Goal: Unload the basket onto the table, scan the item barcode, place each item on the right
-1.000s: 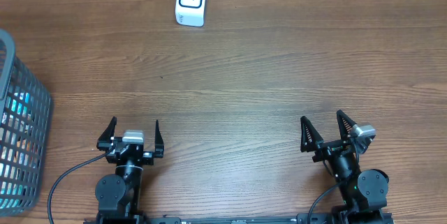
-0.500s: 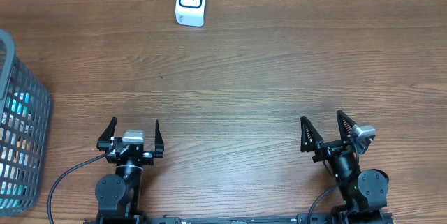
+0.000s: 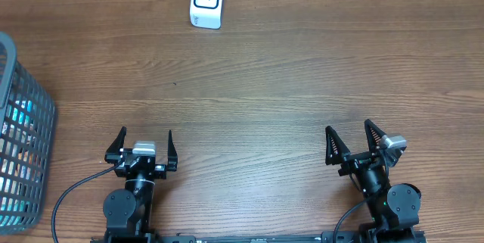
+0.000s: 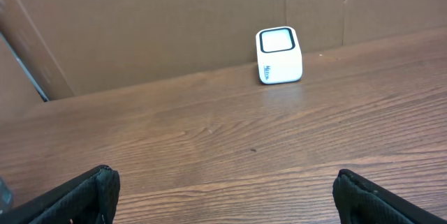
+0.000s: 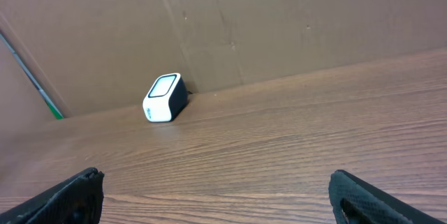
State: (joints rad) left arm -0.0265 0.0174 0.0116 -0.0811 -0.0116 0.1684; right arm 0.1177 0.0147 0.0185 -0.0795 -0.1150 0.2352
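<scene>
A white barcode scanner (image 3: 206, 1) with a dark-framed window stands at the table's far edge, also in the left wrist view (image 4: 279, 56) and the right wrist view (image 5: 165, 98). At the left edge, blue and white packaged items (image 3: 17, 118) show through the mesh of a grey basket (image 3: 45, 122); no barcode is visible. My left gripper (image 3: 146, 133) (image 4: 223, 182) rests open near the front edge, nothing between its fingers. My right gripper (image 3: 349, 128) (image 5: 215, 182) is likewise open and empty at the front right.
A brown cardboard wall (image 4: 174, 21) rises behind the scanner along the table's far edge. Wood-grain tabletop (image 3: 265, 91) lies between the grippers and the scanner. Black cables trail from both arm bases at the near edge.
</scene>
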